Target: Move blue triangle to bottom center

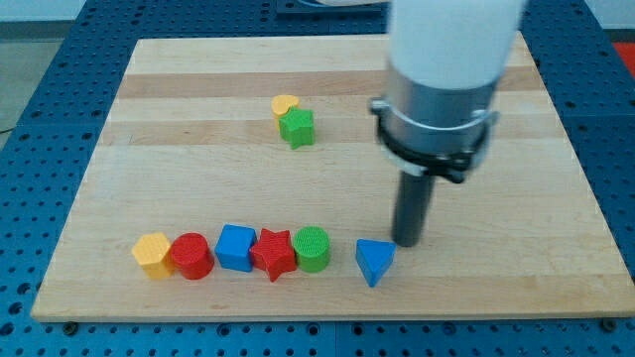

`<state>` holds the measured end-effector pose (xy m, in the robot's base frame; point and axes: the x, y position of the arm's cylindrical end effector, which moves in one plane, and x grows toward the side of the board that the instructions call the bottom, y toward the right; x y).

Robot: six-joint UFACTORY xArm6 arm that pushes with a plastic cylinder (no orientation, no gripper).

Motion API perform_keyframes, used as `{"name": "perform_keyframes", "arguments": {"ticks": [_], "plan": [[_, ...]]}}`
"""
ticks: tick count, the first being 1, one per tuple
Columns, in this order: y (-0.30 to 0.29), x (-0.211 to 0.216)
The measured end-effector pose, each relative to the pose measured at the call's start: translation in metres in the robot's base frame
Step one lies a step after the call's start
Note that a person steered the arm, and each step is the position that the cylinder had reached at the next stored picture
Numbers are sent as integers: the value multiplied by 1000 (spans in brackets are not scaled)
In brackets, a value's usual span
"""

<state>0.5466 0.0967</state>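
The blue triangle [374, 261] lies on the wooden board [198, 178] near its bottom edge, a little right of the centre. My tip [406, 241] rests on the board just to the upper right of the triangle, very close to it or touching its corner. The dark rod hangs from a wide white and grey arm at the view's top right.
A row sits left of the triangle along the bottom: yellow hexagon [153, 255], red cylinder [191, 257], blue cube [236, 247], red star [274, 254], green cylinder [312, 248]. A yellow heart [285, 105] touches a green star [297, 128] at upper centre.
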Motion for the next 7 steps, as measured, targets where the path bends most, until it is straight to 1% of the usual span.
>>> {"name": "perform_keyframes", "arguments": {"ticks": [1,2,4,5,6,7], "plan": [[31,26],[18,45],[-41,45],[-57,45],[-52,45],[-22,37]]}}
